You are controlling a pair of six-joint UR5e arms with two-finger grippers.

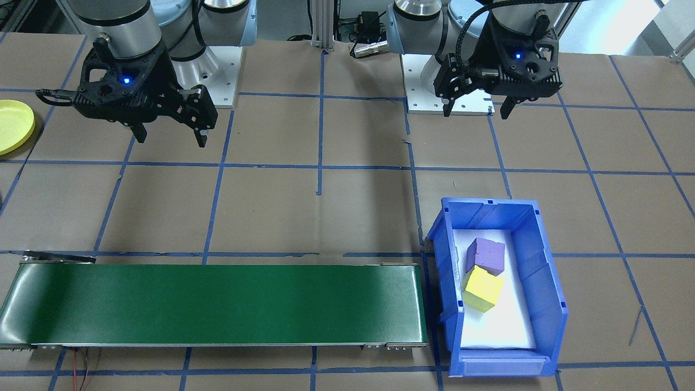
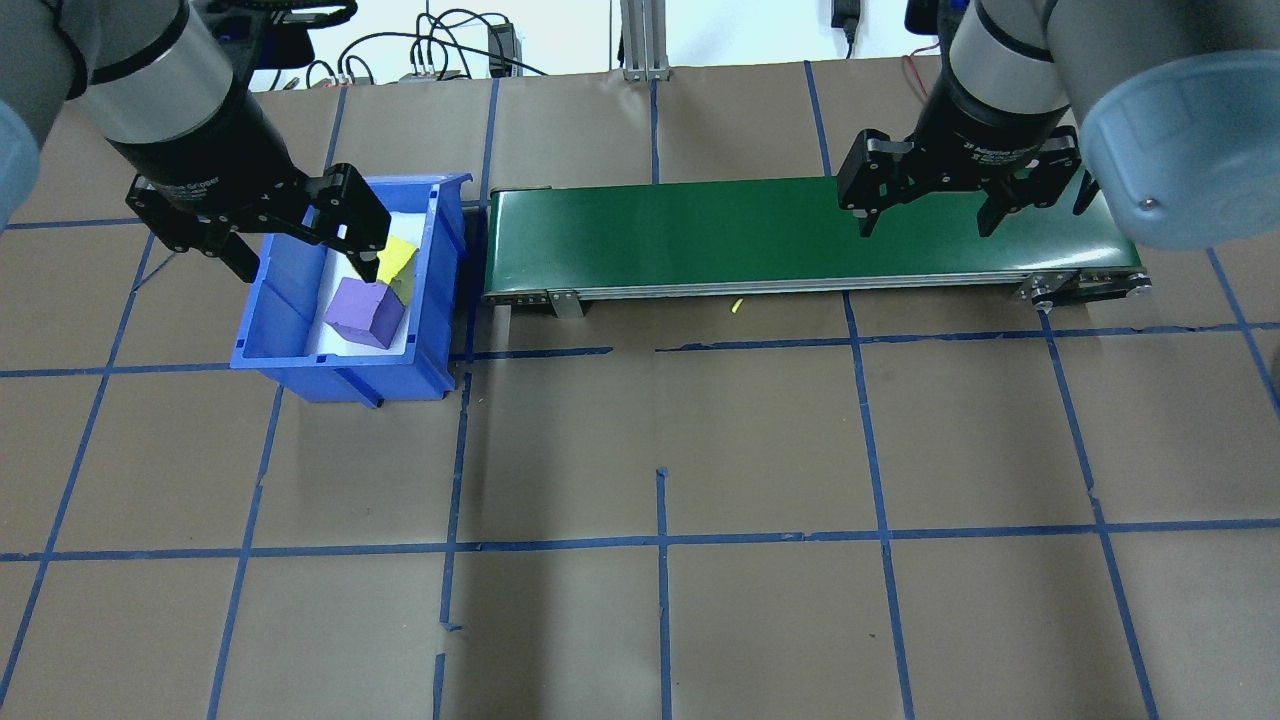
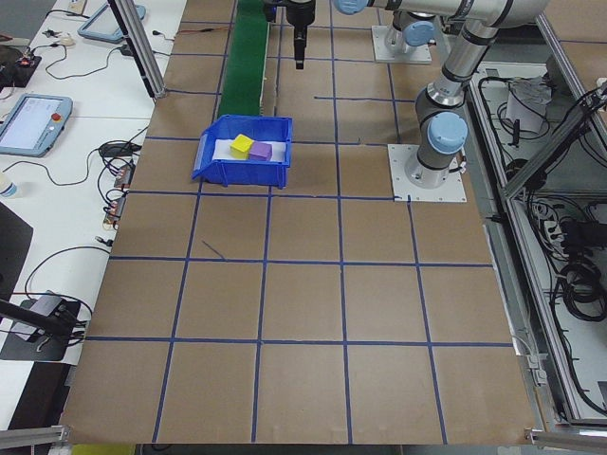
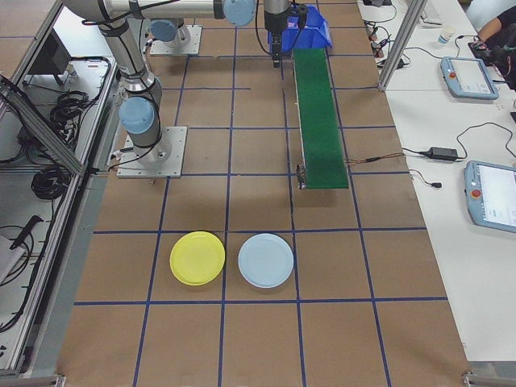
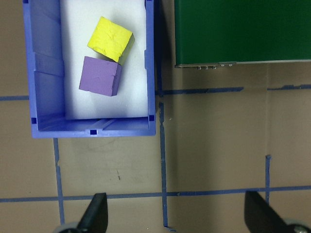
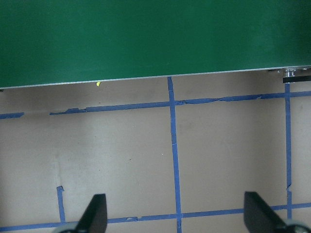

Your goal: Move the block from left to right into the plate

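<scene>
Both the left gripper (image 1: pixel 477 109) and right gripper (image 1: pixel 169 137) hung with fingers wide, while two blocks (image 1: pixel 483 274) sat in the blue bin (image 1: pixel 548 296).

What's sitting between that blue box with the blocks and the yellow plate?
The green conveyor belt runs most of the way from the blue bin toward the yellow plate; then bare table, seen in the exterior right view.

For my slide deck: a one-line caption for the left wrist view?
Purple block and yellow block touching inside the blue bin, beside the green conveyor.
</scene>
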